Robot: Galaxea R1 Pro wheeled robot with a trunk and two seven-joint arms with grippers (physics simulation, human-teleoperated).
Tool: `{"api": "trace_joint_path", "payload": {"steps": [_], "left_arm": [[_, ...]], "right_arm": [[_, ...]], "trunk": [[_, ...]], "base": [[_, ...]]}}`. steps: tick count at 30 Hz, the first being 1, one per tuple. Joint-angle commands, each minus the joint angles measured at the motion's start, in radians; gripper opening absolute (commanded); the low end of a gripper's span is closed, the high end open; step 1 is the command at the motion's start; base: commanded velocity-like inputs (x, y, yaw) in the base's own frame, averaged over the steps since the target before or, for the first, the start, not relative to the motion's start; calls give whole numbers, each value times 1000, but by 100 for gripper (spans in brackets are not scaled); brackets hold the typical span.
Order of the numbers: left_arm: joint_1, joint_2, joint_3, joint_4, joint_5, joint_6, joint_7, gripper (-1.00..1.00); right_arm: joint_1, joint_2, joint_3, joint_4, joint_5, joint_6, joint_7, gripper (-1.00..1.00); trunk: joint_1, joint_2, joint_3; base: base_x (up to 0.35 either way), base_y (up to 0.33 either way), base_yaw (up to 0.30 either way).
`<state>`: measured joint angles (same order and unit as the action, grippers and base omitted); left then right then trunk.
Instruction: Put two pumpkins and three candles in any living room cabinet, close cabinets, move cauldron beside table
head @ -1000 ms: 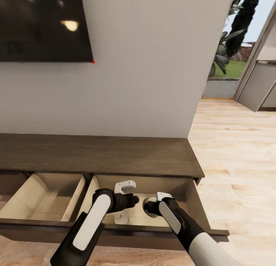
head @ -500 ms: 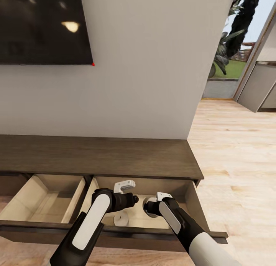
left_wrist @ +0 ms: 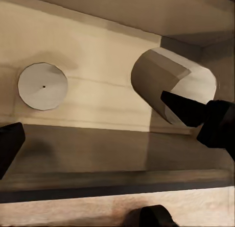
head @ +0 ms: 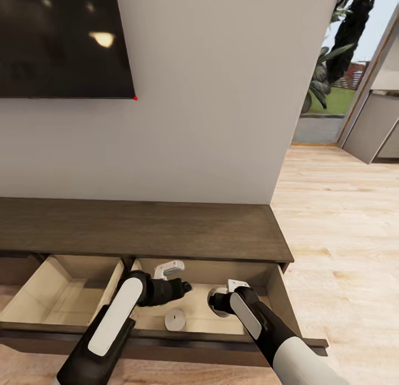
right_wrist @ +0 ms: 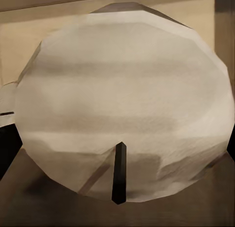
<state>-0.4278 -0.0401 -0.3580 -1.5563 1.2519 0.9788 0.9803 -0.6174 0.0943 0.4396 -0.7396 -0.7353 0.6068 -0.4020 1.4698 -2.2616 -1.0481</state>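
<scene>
since the earlier frame the left arm has pulled back to the left, uncovering one candle (head: 175, 319) standing on the floor of the right open drawer of the cabinet (head: 144, 231). from the head view, the left pincer (head: 183, 288) hangs above that drawer; the right pincer (head: 213, 301) holds a second candle (head: 215, 299) over the same drawer. the tv (head: 61, 39) hangs on the wall far behind.

left wrist: pincer tips wide apart, nothing between; standing candle (left_wrist: 43, 86) below, held candle (left_wrist: 169, 85) beside it.

right wrist: candle (right_wrist: 122, 102) clamped close to the lens. judged, it should be lowered clear of the standing candle and drawer walls before release.
</scene>
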Motion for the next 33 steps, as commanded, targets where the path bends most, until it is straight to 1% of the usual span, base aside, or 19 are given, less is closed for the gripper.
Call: {"api": "trace_joint_path", "payload": {"steps": [1, 2, 3, 5, 6, 7, 9, 10, 12, 23, 24, 30, 33], "left_arm": [[-1, 29, 2, -2, 78, 2, 11, 100], [-1, 47, 2, -2, 122, 3, 11, 100], [-2, 70, 3, -3, 183, 2, 10, 100], [-3, 95, 4, -2, 256, 2, 9, 100], [-3, 103, 5, -2, 283, 2, 8, 100], [-4, 108, 5, -2, 300, 2, 7, 100], [-3, 111, 6, -2, 310, 1, 6, 100], [-4, 112, 9, -2, 314, 1, 6, 100], [-3, 112, 11, -2, 316, 1, 5, 100], [-3, 111, 11, -1, 317, 1, 5, 100], [-3, 111, 11, -1, 317, 1, 6, 100], [-3, 109, 10, 2, 316, 1, 9, 100], [-3, 108, 9, 6, 308, 0, 12, 100]], "right_arm": [[-1, -1, 4, 0, -11, -1, -11, -100], [-1, -1, 4, 1, -10, -4, -11, -100], [-1, -1, 4, 3, -8, -8, -11, -100], [-1, -1, 4, 4, -6, -12, -10, -100], [-1, -1, 4, 10, -5, -15, -10, -100], [-2, -1, 4, 22, -4, -17, -10, -100], [-3, -1, 4, 34, -3, -18, -9, -100], [-3, -1, 4, 38, -3, -18, -9, -100], [-4, -1, 4, 41, -4, -17, -9, -100], [-3, -1, 4, 42, -3, -5, -9, -100], [-4, -1, 4, 42, -4, -4, -9, 100], [-4, -1, 4, 36, -4, -1, -8, 100], [-4, -2, 4, 29, -6, 1, -6, 100]], "trunk": [[0, 0, -1], [0, 0, -1], [0, 0, -1], [0, 0, -1], [0, 0, -1], [-4, 7, 2], [-12, 21, 9], [-12, 21, 9], [-19, 35, 15], [-62, 112, 49], [-65, 119, 52], [-88, 161, 71], [-100, 182, 81]], "base": [[0, 0, 0], [0, 0, 0], [0, 0, 0], [0, 0, 0], [0, 0, 0], [0, 0, 0], [0, 0, 0], [0, 0, 0], [0, 0, 0], [0, 0, 0], [0, 0, 0], [0, 0, 0], [0, 0, 0]]}}
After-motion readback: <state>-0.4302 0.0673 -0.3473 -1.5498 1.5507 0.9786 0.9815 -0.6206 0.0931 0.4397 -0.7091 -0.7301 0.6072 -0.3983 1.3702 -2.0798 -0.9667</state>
